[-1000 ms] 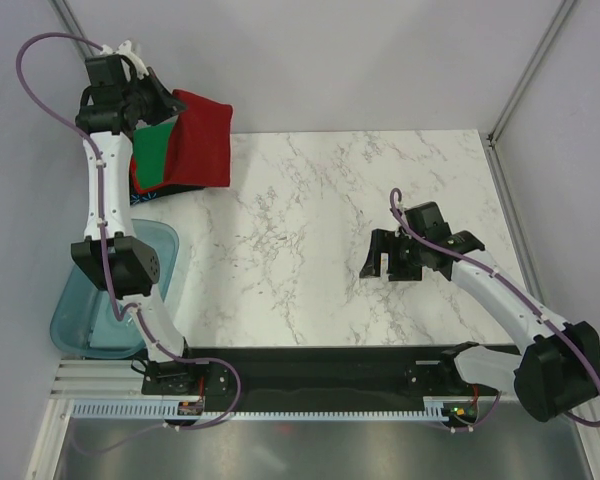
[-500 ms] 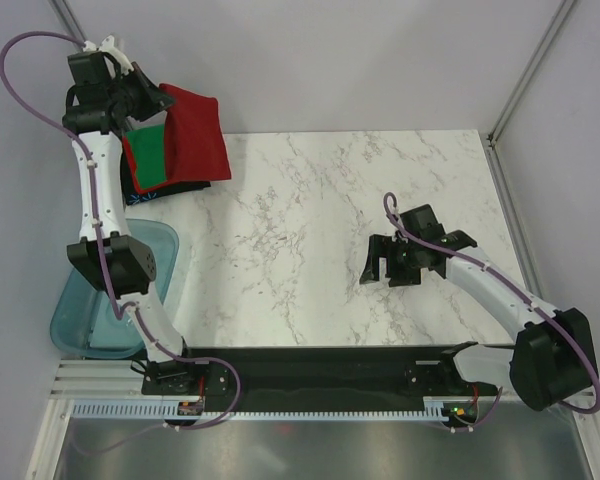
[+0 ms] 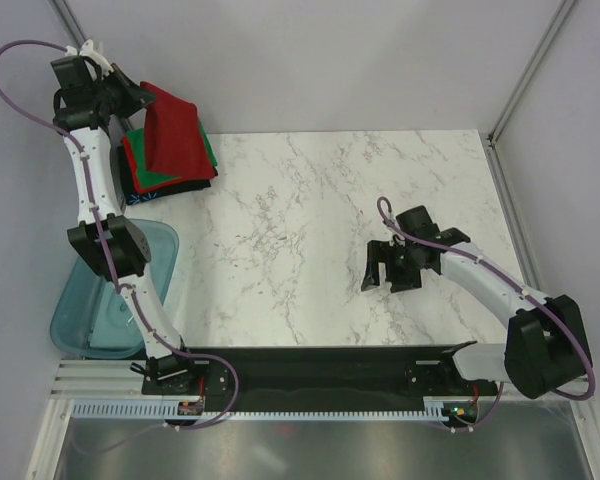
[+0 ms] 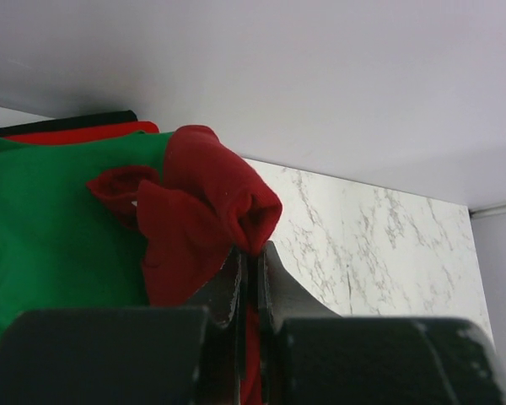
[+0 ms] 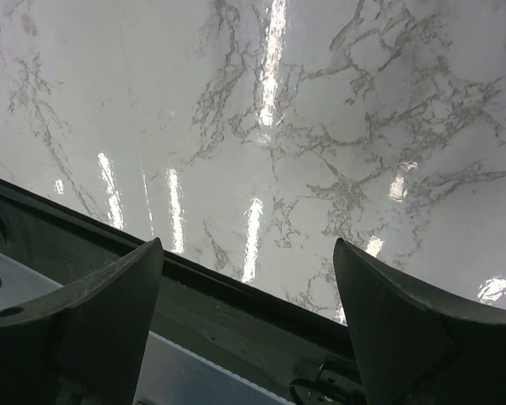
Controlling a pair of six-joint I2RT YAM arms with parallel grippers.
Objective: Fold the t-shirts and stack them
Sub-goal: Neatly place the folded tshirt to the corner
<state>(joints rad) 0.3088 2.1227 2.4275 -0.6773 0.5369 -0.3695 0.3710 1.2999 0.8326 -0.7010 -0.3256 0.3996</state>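
Top external: four shirts at ten o'clock, my left gripper [image 3: 135,100] clamping the dark red shirt [image 3: 172,128] over green [image 4: 51,211], red [image 4: 84,133], black [image 4: 76,122]; right gripper [image 3: 383,278] gaping; one tub [image 3: 75,322] at eight.

The table [image 3: 310,230] has a white marble-patterned top with grey veining. A stack of folded t-shirts [image 3: 155,175] rests at its far left corner, with the black shirt [image 3: 175,188] lowest, in contact with the surface. The top is glossy and reflects overhead light
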